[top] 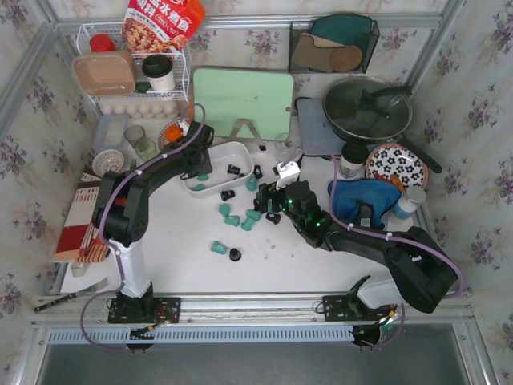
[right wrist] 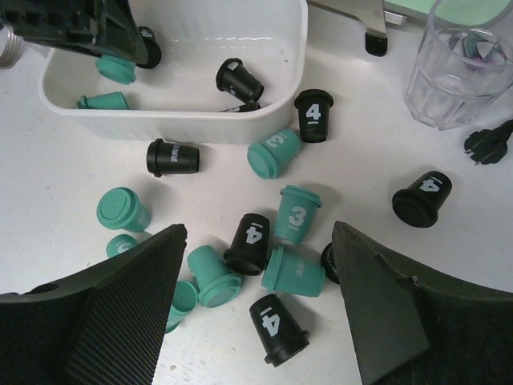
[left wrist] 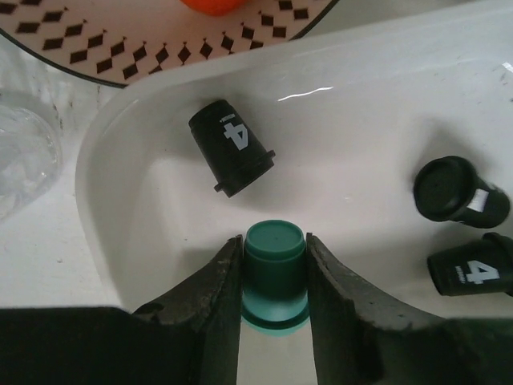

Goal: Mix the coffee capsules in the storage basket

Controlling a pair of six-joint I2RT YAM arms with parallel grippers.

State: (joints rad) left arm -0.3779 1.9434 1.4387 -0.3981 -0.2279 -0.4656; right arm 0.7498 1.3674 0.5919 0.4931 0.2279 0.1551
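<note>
Capsules (right wrist: 296, 215) lay mostly outside the basket (right wrist: 176, 128). More than a dozen were scattered on the tabletop (right wrist: 48, 176) just in front of the basket's near wall, and two sat well apart from the rest, nearer the arms' bases. Only a handful lay inside: a few black ones and at least one teal on its side.

The left claw (left wrist: 273, 241) was clamped on a teal capsule (left wrist: 275, 281) low inside the basket; whether it touched the floor could not be told. The right claw (right wrist: 256, 233) hung wide open and empty over the loose pile.

By my reading the job was in its early part. Both colours were already in the basket, so mixing had begun, but most capsules remained to be brought in.

Each black capsule (left wrist: 232, 146) that showed its side bore a white "4", and the teal ones a pale "3". Finer print beside the numbers was too small to read. A red bag (top: 163, 20) at the back carried large characters that I could not make out.
</note>
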